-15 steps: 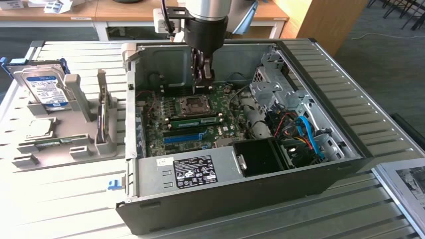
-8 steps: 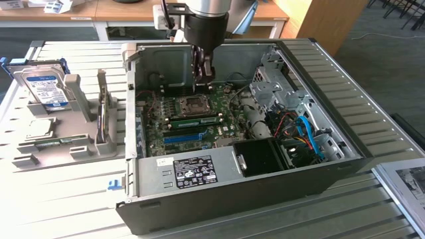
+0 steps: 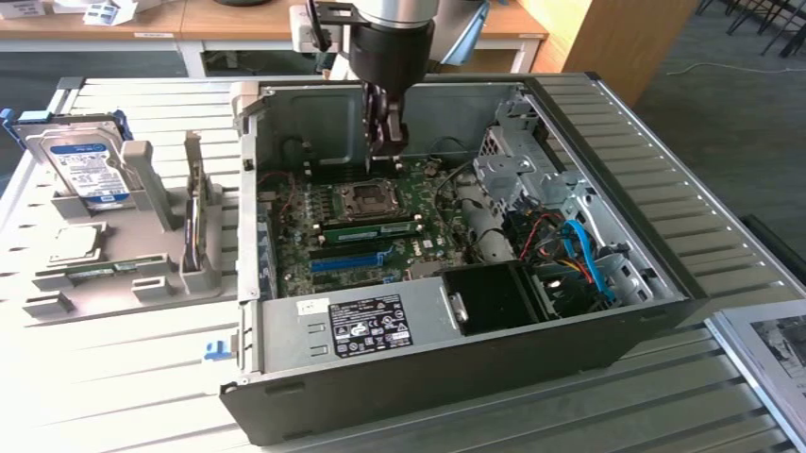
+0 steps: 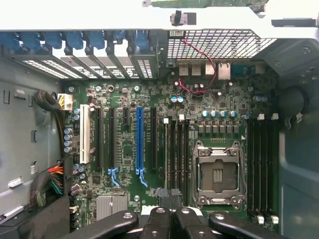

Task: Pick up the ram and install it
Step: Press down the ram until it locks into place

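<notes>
INSIDE THE OPEN PC: the ram [image 3: 372,229], a long green stick, stands on edge in a slot on the mobo [image 3: 422,247], between the empty CPU socket [image 3: 369,196] and the blue expansion slot [image 3: 346,262], roughly mid-board and parallel to both. I can't tell whether it is clicked fully home.

My pincer [image 3: 391,156] hangs above the board on the same side of the socket as the stick, fingers pressed together with nothing clamped between them. In the wrist view the tips [image 4: 169,199] sit over one end of the dark slots next to the socket [image 4: 217,172], w/ the blue slot [image 4: 139,139] just beyond those.

The case [image 3: 655,283] lies on its side, lid off, on the slatted table [image 3: 126,377]; the PSU [image 3: 377,321] fills its near edge, and red and blue cables bunch at the edge toward the exterior view's right.

Outside the case, toward the exterior view's left, a grey holder [image 3: 126,274] carries a hard drive [image 3: 89,170] standing upright, a small silver CPU chip [image 3: 78,243] lying flat, and a thin board [image 3: 195,226] on edge near the case wall.
</notes>
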